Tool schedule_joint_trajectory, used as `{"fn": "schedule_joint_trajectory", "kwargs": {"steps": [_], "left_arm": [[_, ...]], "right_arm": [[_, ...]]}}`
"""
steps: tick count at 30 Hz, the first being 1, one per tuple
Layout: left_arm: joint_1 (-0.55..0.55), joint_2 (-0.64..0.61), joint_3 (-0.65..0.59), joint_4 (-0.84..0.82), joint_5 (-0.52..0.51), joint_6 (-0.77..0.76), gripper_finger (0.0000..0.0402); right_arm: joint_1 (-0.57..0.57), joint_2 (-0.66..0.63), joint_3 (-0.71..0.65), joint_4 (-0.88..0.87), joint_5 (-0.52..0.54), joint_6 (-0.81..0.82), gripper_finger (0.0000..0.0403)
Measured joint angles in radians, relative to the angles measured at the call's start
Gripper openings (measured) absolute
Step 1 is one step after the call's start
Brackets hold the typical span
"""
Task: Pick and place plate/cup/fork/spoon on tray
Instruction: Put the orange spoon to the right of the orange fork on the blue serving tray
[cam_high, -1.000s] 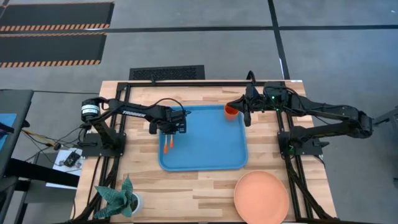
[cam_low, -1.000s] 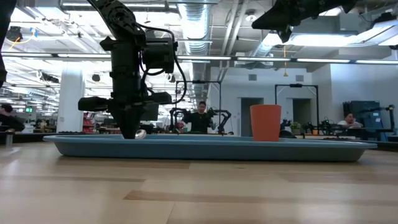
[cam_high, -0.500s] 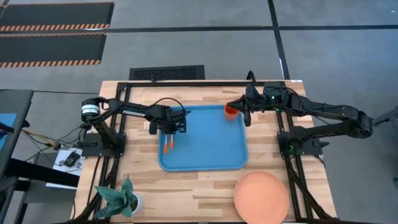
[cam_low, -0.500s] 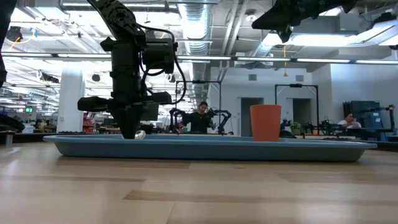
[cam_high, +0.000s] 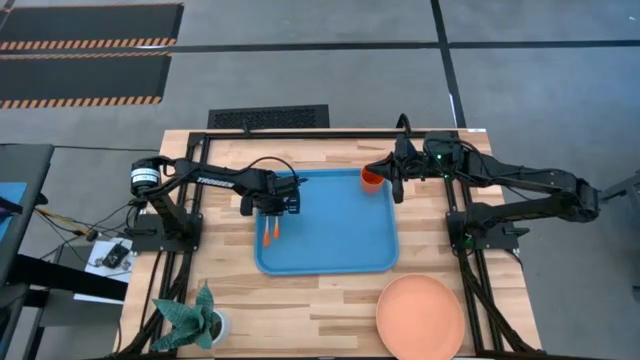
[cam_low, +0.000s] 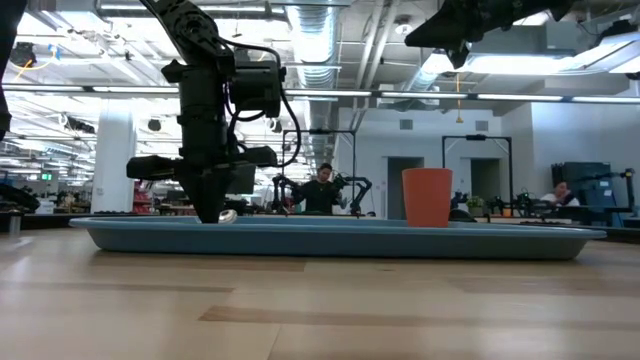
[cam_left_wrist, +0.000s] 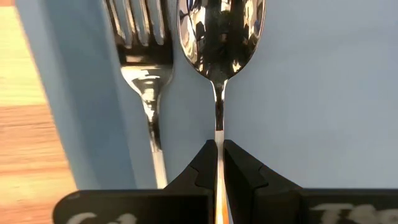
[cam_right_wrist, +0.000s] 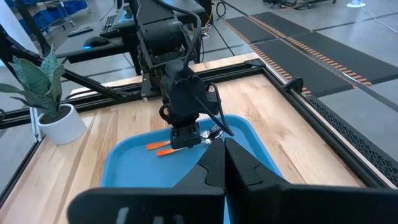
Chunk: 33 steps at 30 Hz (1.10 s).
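Two arms work over the blue tray (cam_high: 330, 235), beside which the plate (cam_high: 420, 316) lies on the table, while the cup (cam_high: 371, 179) stands in the tray's corner below the closed right gripper (cam_high: 393, 178), and the left gripper (cam_left_wrist: 218, 163) pinches the spoon (cam_left_wrist: 219, 37) beside the fork (cam_left_wrist: 144, 43).

My matt black plastic left claw (cam_left_wrist: 219, 163) pinches a mirror-polished metal spoon (cam_left_wrist: 219, 37) beside a glossy steel fork (cam_left_wrist: 144, 56), both on the smooth blue plastic tray (cam_left_wrist: 311, 93) over pale grained wood table (cam_left_wrist: 28, 155).
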Motion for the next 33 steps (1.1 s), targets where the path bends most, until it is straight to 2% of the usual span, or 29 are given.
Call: {"fn": "schedule_joint_trajectory", "kwargs": {"steps": [11,25,33], "left_arm": [[0.000,0.000,-0.007,0.003,0.005,-0.002,0.0003],[0.000,0.000,-0.007,0.006,0.007,-0.017,0.0028],[0.000,-0.002,0.011,-0.006,0.008,0.013,0.0055]], "right_arm": [[0.000,0.000,0.000,0.000,0.000,-0.013,0.0011],[0.000,0.000,0.000,0.000,0.000,-0.015,0.0011],[0.000,0.000,0.000,0.000,0.000,-0.015,0.0011]]}}
